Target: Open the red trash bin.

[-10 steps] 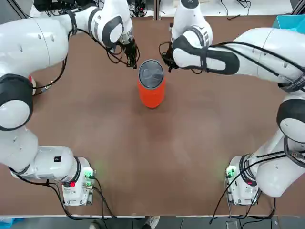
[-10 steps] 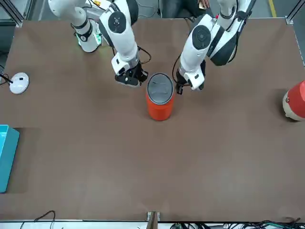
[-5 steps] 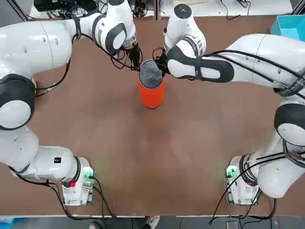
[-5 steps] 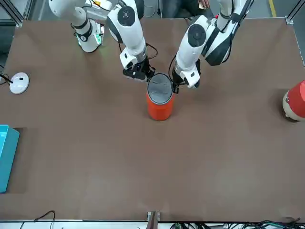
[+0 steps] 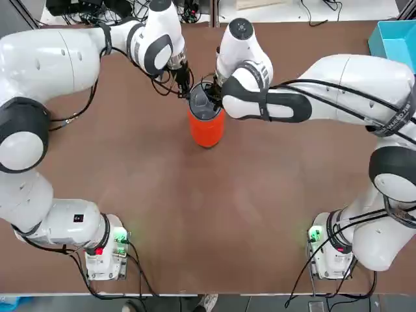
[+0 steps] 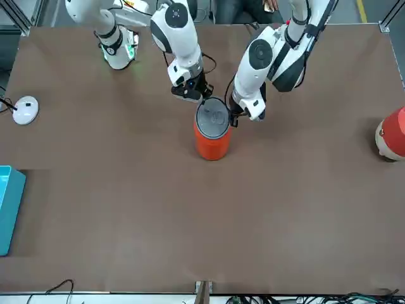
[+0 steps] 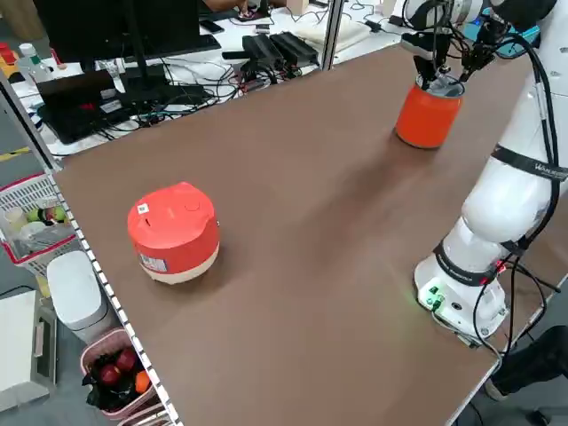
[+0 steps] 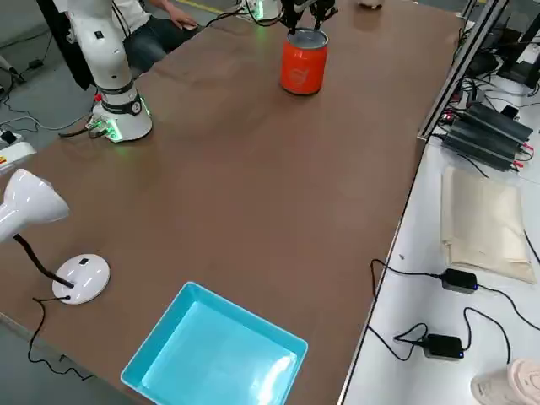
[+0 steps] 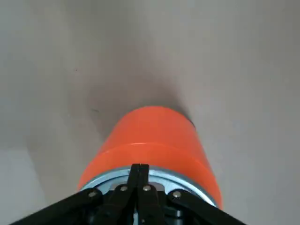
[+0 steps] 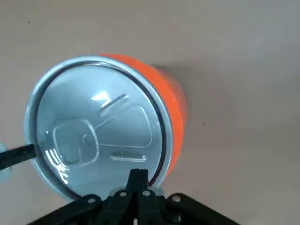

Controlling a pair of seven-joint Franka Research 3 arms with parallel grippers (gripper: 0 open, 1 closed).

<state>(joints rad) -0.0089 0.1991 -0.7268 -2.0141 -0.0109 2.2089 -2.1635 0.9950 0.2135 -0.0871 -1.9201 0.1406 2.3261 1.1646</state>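
Observation:
The red trash bin (image 5: 206,127) stands upright at the far middle of the table, its round silver lid (image 5: 203,101) lying level inside the rim. My left gripper (image 5: 186,88) is shut, with its tips at the lid's left edge. In the left wrist view the joined fingertips (image 9: 138,174) sit right over the silver rim. My right gripper (image 5: 216,91) is also shut and empty, its tips (image 10: 138,179) resting on the rim at the lid's far right side. The front view shows both grippers flanking the bin (image 6: 212,139).
A teal box (image 5: 394,36) sits at the far right corner. A red domed pot (image 6: 393,133) stands near the left edge, and a white lamp base (image 6: 25,109) by the right edge. Cables and gear lie beyond the far edge.
Both shut grippers have closed in on the bin from either side. The right one edged in to the lid's right rim. The bin has stayed in place.

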